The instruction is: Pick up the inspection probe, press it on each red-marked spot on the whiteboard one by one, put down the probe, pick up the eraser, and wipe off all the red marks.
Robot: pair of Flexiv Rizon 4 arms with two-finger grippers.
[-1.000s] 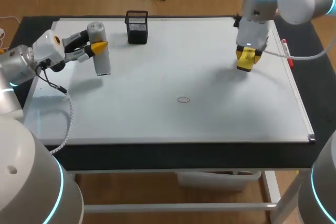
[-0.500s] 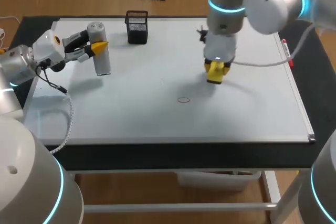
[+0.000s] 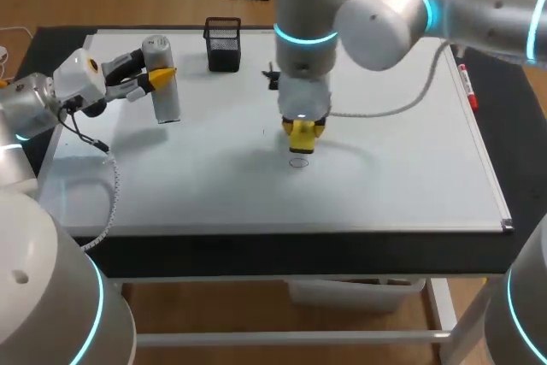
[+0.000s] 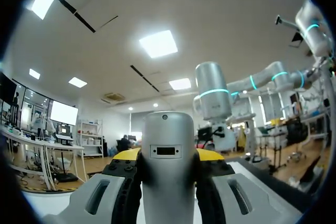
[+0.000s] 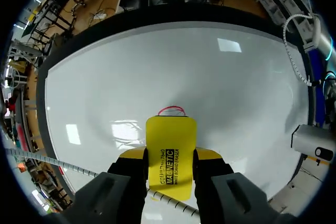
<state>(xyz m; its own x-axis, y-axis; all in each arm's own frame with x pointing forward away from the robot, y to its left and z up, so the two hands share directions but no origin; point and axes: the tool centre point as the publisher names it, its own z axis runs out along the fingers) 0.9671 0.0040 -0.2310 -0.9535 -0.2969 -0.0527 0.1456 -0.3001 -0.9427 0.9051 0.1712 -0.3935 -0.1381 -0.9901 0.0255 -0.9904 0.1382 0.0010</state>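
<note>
The right claw (image 3: pixel 302 136) is clamped on the yellow eraser (image 5: pixel 170 153) over the middle of the whiteboard (image 3: pixel 402 177), with the red mark (image 3: pixel 298 162) just past the eraser's end, at 6 o'clock from it. The left claw (image 3: pixel 159 78) is clamped on the silver probe (image 3: pixel 167 102) at the board's 10 o'clock side, near a black mesh cup (image 3: pixel 223 44).

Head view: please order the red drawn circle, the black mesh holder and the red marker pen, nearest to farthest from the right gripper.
1. Red drawn circle, just beside the right gripper.
2. Black mesh holder, back left.
3. Red marker pen, right edge.
</note>
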